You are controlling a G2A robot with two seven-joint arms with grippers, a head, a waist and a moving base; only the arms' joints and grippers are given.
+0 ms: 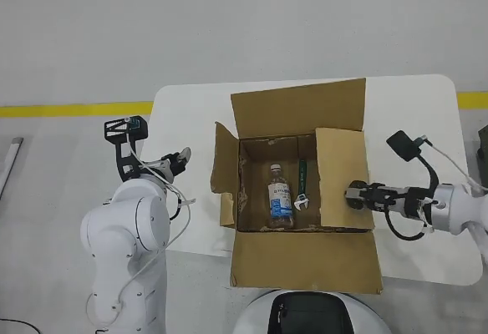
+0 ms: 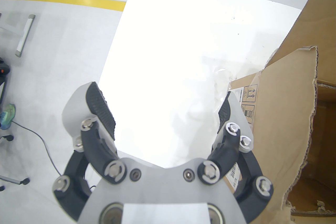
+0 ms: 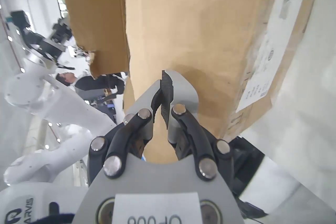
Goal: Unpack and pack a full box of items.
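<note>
White table (image 1: 419,108) (yellow floor line (image 1: 60,109))

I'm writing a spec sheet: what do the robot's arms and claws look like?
Left arm and right arm: glossy white, black cables at the wrists. Left claw and right claw: grey fingers, black ribbed pads, black links, silver bolts.

Open cardboard box (image 1: 298,108) in the middle of the white table (image 1: 411,108), three of the four flaps folded out. Down inside, a clear bottle (image 1: 280,199) lies flat, and a green-handled wrench (image 1: 303,185) sits just beside it. The left gripper (image 1: 180,161) hangs over the table's edge, apart from the box. The right gripper (image 1: 353,196) is up against the flap on its side.
</note>
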